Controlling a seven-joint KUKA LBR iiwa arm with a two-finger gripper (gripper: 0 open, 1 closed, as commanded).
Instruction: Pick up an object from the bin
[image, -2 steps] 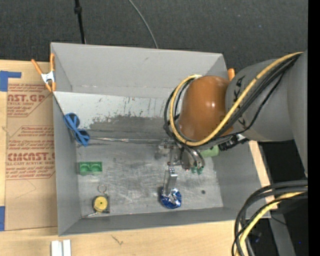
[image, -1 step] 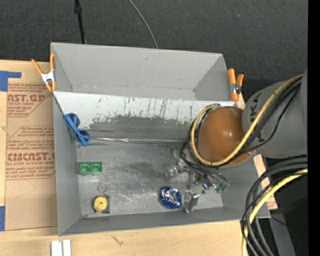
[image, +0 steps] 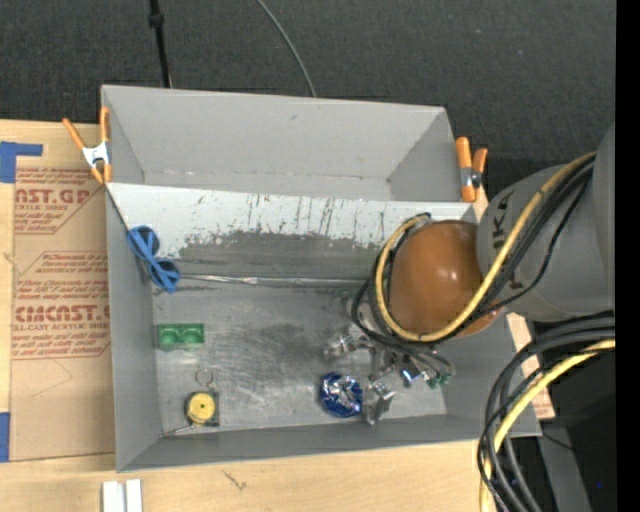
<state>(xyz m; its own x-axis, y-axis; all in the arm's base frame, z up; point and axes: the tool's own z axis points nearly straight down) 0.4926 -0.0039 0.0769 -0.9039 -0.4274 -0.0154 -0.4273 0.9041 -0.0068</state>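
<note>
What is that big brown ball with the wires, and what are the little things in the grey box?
It is a robot arm, reaching in from the right. One camera looks down from above. The brown ball is a cover on its wrist, and wires run round it. Under it sits the gripper, the robot's hand, at the right front of the bin, beside a shiny blue wad. I cannot tell whether it holds anything. On the left lie a green block, a yellow disc and a blue clip.
</note>
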